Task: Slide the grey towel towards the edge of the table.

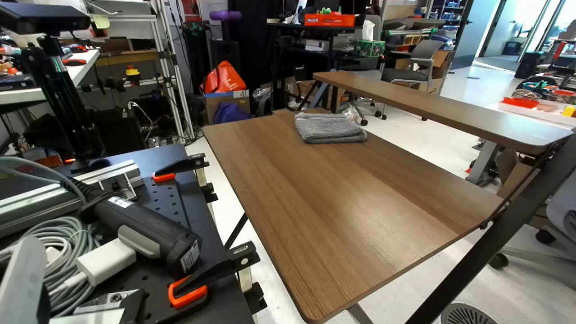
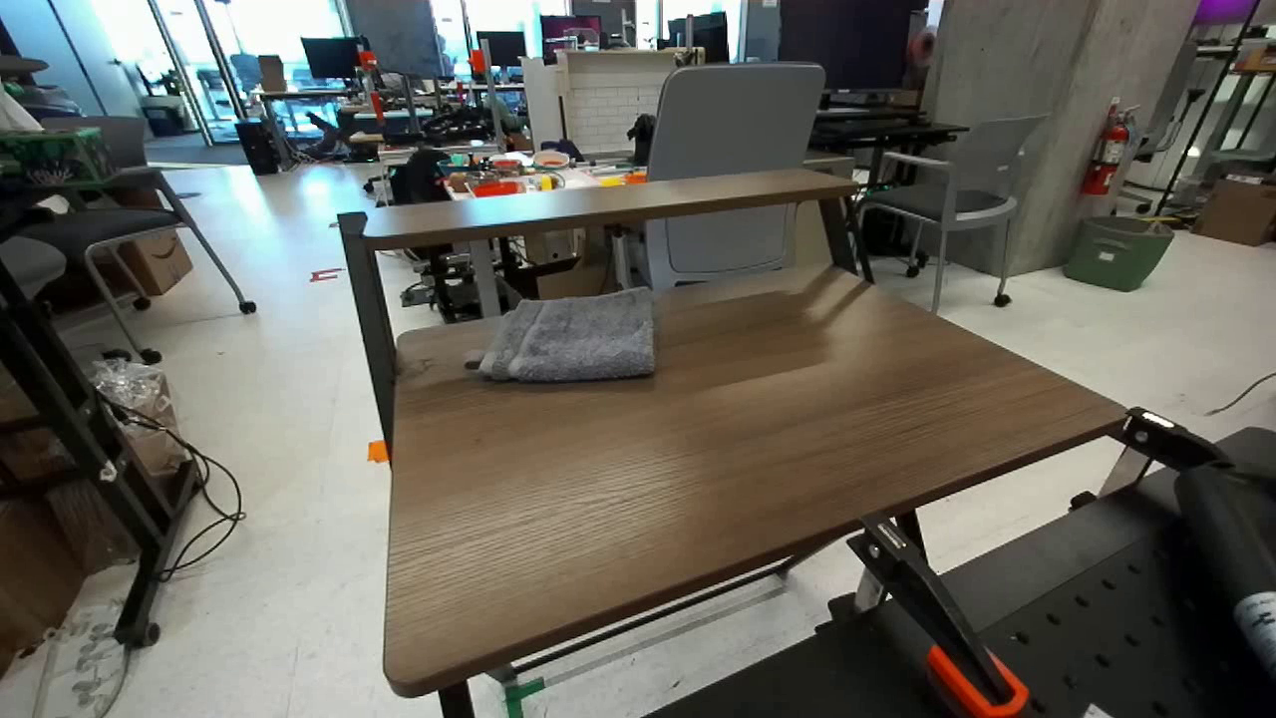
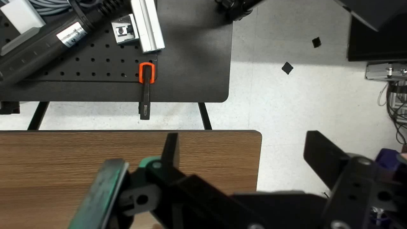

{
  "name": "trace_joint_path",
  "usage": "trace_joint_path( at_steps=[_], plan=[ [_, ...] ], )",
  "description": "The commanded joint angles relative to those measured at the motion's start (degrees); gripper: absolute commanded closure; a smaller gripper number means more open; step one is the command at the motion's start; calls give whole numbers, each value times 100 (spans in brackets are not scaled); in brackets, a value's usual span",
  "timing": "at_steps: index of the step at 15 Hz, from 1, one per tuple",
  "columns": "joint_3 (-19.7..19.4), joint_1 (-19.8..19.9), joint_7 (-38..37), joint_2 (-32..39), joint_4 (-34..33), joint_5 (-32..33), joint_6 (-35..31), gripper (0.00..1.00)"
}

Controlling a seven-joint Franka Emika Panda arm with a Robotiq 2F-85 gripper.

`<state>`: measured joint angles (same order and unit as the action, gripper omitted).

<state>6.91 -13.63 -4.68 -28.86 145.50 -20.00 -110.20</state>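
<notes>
The grey towel (image 1: 330,128) lies folded in layers, slightly rumpled, on the brown wood-grain desk (image 1: 337,211). In an exterior view it sits toward the far end, close to the side that faces a narrower wood-grain table (image 1: 432,105) (whether any of it overhangs there, I cannot tell). In both exterior views it covers only a small part of the top.

The claw (image 3: 243,136) shows in the wrist view, its black fingers (image 3: 171,149) spread wide; the gap between them looks onto a rounded corner of the desk and the pale floor (image 3: 286,108).

Beside the desk, with a strip of floor between, stands a black perforated worktop (image 3: 194,66). It carries a black handheld device (image 1: 148,225), a coiled grey cable (image 1: 67,225), a white power adapter (image 1: 105,261) and an aluminium extrusion (image 3: 148,28). Orange-and-black clamps (image 1: 182,165) sit on its edge nearest the desk, jutting out over the gap.

Past the desk, in an exterior view, stand a high-backed grey chair (image 2: 738,130), a concrete pillar (image 2: 1017,80) with a red fire extinguisher (image 2: 1105,160) beside it, and a green bin (image 2: 1116,254).
</notes>
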Motion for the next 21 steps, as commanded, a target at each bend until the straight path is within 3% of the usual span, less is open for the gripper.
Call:
trace_joint_path(
  at_steps=[1, 7, 12, 21],
  plan=[
    [76, 88, 33, -4, -9, -34, 23, 0],
    [18, 202, 249, 654, -272, 66, -235, 0],
    [-78, 456, 313, 1650, -774, 156, -552, 0],
    [-17, 596, 15, 3711, -2551, 482, -793, 0]
  ],
)
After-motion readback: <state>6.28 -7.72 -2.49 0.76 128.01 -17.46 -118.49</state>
